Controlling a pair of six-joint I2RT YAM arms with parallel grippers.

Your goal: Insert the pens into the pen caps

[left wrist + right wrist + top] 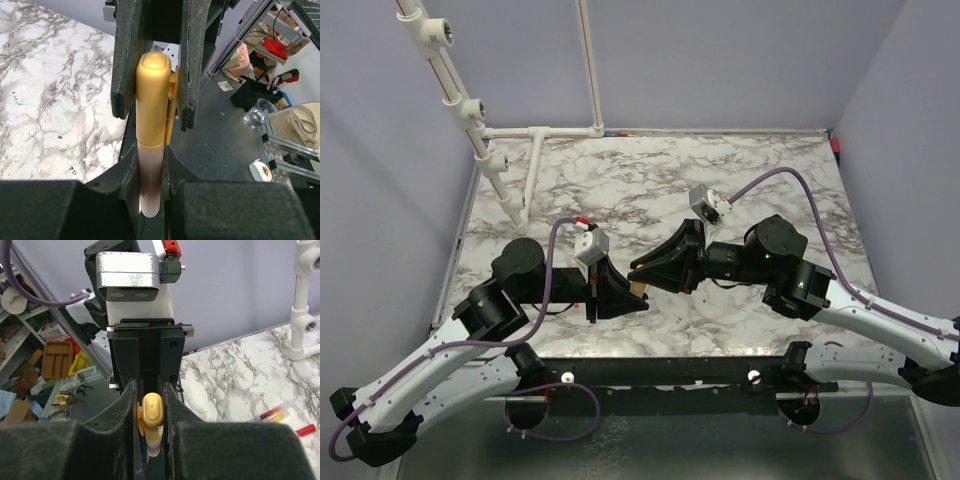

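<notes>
Left gripper (pixel 150 165) clamps the slim pale plastic pen barrel (pixel 150 182) mid-air, its tip inside the stubby gold-yellow plastic cap (pixel 152 100) pinched by the right gripper (pixel 149 390); an off-axis push could jam the cap or slip the pen

Light was even and diffuse, from overhead. The marble table (pixel 740 170) read bright and even; soft shadows sat under both arms. In the left wrist view the left fingers (pixel 60 210) were a dark, blurred mass close to the lens. The yellow pen cap (pixel 152 100) was sharp, soft highlight on its tip; the pen (pixel 150 200) beneath it washed out pale.
</notes>
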